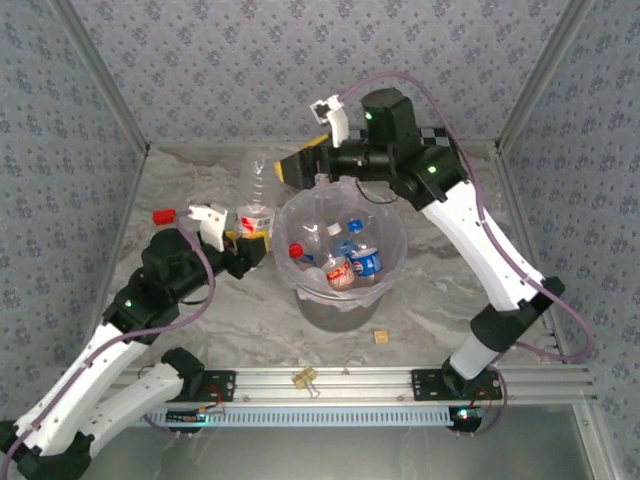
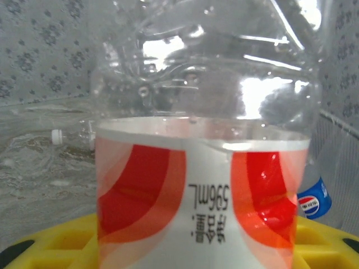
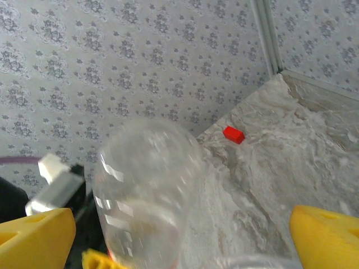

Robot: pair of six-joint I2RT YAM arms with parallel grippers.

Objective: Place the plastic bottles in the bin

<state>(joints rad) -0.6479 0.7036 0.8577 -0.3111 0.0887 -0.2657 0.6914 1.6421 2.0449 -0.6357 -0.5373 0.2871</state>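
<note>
My left gripper point(image 1: 252, 238) is shut on a clear plastic bottle point(image 1: 257, 195) with a red and white label, holding it upside down just left of the bin point(image 1: 396, 262). In the left wrist view the bottle point(image 2: 202, 168) stands between my yellow fingers point(image 2: 50, 244), its label print upside down. The round grey bin, lined with a clear bag, holds several bottles point(image 1: 350, 258) with red and blue labels. My right gripper point(image 1: 296, 168) hovers open over the bin's far rim, close to the held bottle's top end. Its yellow fingers point(image 3: 33, 238) stand wide apart with the bottle point(image 3: 146, 190) blurred ahead of them.
A small red block point(image 1: 163, 215) lies on the table at the left, also seen as the red block point(image 3: 233, 134). Another clear bottle with a white cap point(image 2: 56, 135) lies on the table near the back wall. A tan cube point(image 1: 380, 337) and a binder clip point(image 1: 303, 377) lie by the front rail.
</note>
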